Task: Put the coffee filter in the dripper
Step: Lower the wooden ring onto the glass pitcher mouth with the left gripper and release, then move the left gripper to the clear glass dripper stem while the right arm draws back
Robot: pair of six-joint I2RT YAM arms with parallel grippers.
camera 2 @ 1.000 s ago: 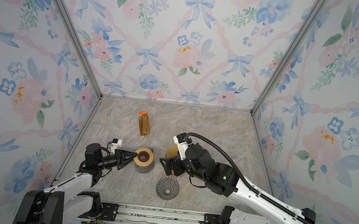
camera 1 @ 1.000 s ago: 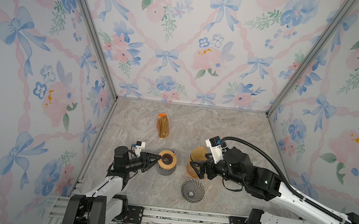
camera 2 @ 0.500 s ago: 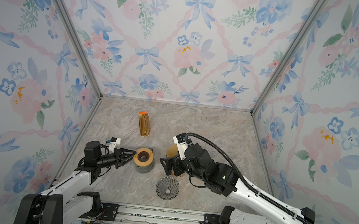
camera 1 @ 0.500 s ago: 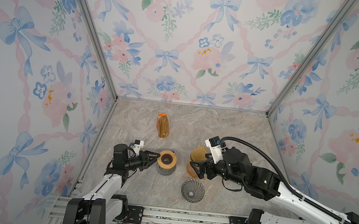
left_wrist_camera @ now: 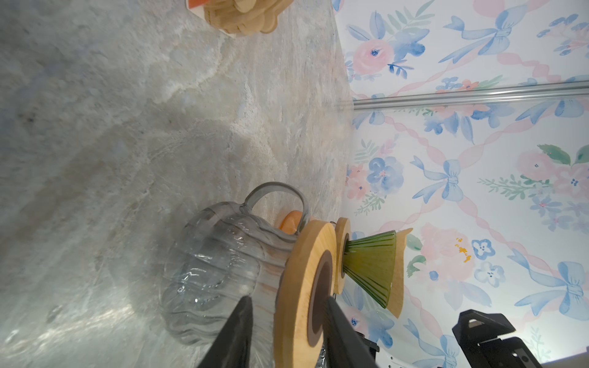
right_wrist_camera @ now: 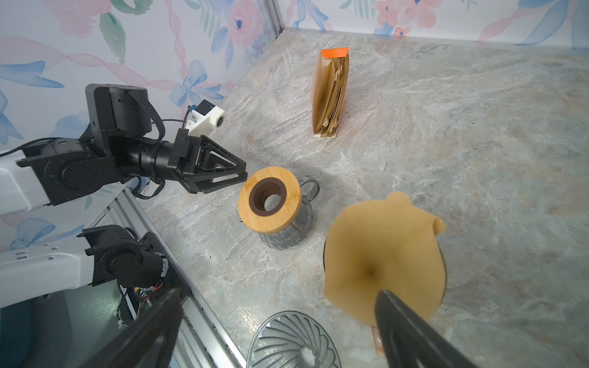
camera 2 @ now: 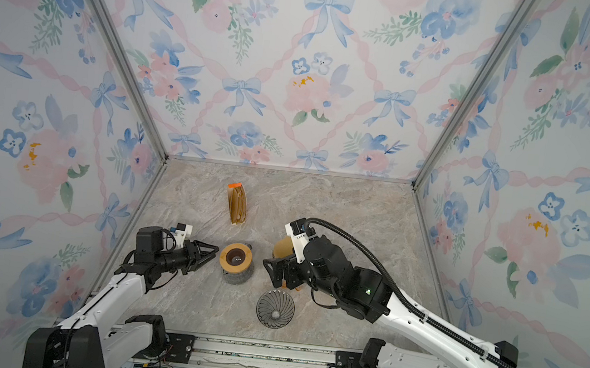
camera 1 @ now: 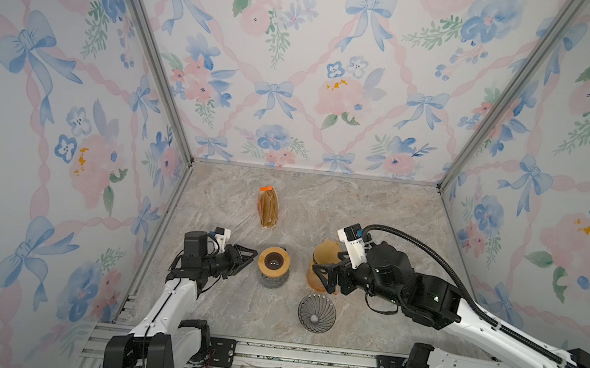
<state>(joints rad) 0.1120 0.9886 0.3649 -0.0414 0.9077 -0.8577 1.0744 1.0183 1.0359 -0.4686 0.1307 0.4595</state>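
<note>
Nearest the front lies a grey dripper (camera 1: 316,313), a see-through cone with curly ribs and nothing in it. Just behind it is the right gripper (camera 1: 321,278). Its jaws are wide open and hold nothing. One finger is by the edge of the coffee filter (right_wrist_camera: 382,248), and I cannot tell if it touches. The filter is thin brown paper shaped like a cone. It sits inside a green dripper (left_wrist_camera: 369,264) with ribs, on a round wooden ring.

So I think the putting-in is done and this is the letting-go step. Next the right arm needs to lift away slowly, so the light paper does not get pulled out.

Beside it stands a bumpy glass jug (right_wrist_camera: 287,239) with a smooth wooden lid (right_wrist_camera: 264,223). The left gripper (camera 1: 246,255) is just beside the lid, jaws a little open, gripping nothing. Far back, a pack of filters (camera 1: 267,208) stands on the stony table (camera 1: 377,208).
</note>
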